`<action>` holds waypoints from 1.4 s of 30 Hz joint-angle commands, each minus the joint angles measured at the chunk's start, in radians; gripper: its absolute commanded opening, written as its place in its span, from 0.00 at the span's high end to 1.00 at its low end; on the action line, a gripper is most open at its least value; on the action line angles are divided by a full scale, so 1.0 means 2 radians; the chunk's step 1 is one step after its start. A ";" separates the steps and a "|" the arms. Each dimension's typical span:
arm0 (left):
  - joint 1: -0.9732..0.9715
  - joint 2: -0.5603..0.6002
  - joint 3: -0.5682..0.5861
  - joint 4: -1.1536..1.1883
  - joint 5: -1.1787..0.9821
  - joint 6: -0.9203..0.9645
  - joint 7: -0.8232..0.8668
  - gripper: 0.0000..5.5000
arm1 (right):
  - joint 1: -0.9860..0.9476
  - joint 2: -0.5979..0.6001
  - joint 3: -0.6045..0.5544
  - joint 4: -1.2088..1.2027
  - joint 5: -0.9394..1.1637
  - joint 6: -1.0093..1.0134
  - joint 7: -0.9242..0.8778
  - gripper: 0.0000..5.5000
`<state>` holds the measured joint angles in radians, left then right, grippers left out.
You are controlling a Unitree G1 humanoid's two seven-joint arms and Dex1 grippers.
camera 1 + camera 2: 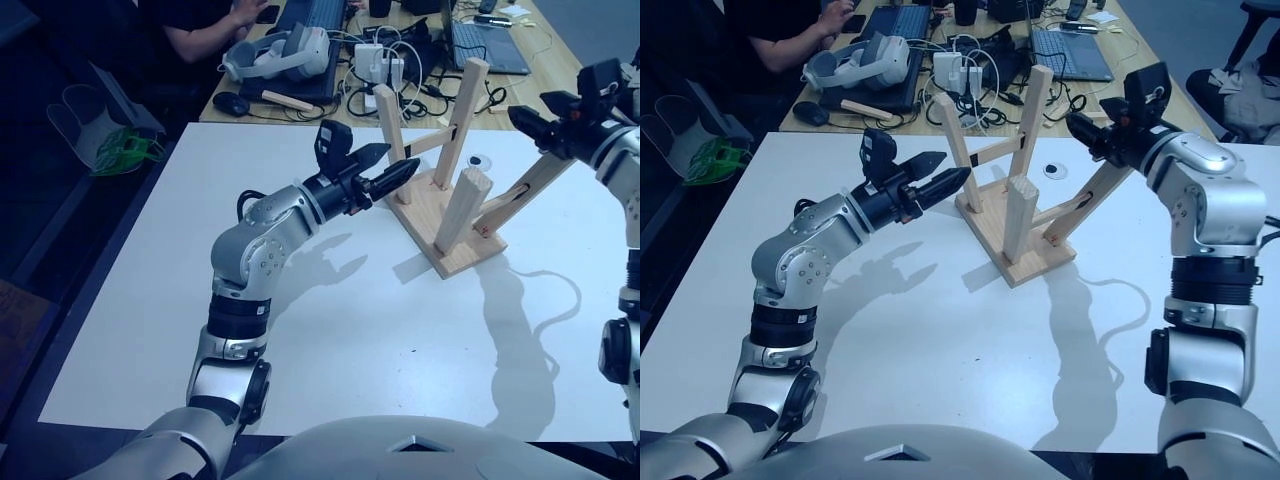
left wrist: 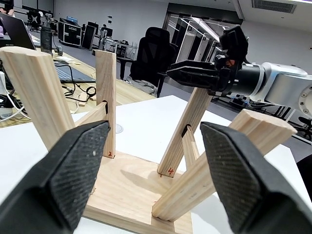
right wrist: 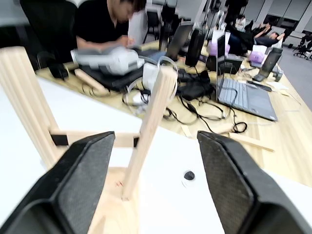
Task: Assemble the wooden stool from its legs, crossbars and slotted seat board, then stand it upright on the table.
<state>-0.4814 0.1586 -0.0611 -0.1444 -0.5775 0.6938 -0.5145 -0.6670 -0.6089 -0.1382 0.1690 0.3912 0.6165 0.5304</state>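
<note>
Left claw point(image 1: 400, 157) is open, with both fingers spread and nothing between them. It hovers just beside the stool point(image 1: 447, 215), at about the stool's 9 o'clock, pointing right at it. From its own wrist cam you're looking between the two black pads point(image 2: 73, 180) straight into the legs.

The stool sits upside down on the white table point(image 1: 350, 330), roughly at 1 o'clock from the table's middle. The seat board point(image 1: 455, 258) is flat on the tabletop, with four legs sticking up and splayed out. A crossbar point(image 1: 430, 143) links the two back legs, and another one runs low between the near leg point(image 1: 462, 205) and the right leg point(image 1: 515, 195).

Right claw point(image 1: 1078, 124) is up at the stool's 2 o'clock, right over the top end of that right leg. Its pads look apart in its wrist cam, so I'd call it open. I honestly can't tell if it's touching the wood.

A small dark round thing point(image 1: 480, 158) lies on the table just behind the stool. At 12 o'clock, past the table edge, a wooden desk point(image 1: 540, 75) holds laptops, a headset point(image 1: 275, 55) and a mess of cables.
</note>
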 commanded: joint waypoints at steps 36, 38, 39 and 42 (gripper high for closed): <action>-0.054 -0.100 0.221 0.167 -0.062 -0.120 0.178 0.37 | -0.005 0.081 0.023 -0.277 0.210 0.101 0.024 0.43; -0.054 -0.104 0.228 0.171 -0.067 -0.132 0.184 0.37 | 0.013 0.071 0.033 -0.310 0.239 0.133 0.027 0.43; -0.055 -0.104 0.227 0.172 -0.067 -0.135 0.184 0.37 | 0.023 0.064 0.040 -0.320 0.244 0.146 0.030 0.43; -0.057 -0.104 0.224 0.178 -0.065 -0.139 0.183 0.37 | 0.062 0.028 0.091 -0.338 0.201 0.154 0.038 0.43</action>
<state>-0.5774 -0.0491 0.3909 0.1980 -0.7069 0.4196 -0.1592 -0.5899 -0.5096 -0.0135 -0.4835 0.8489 0.9140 0.6003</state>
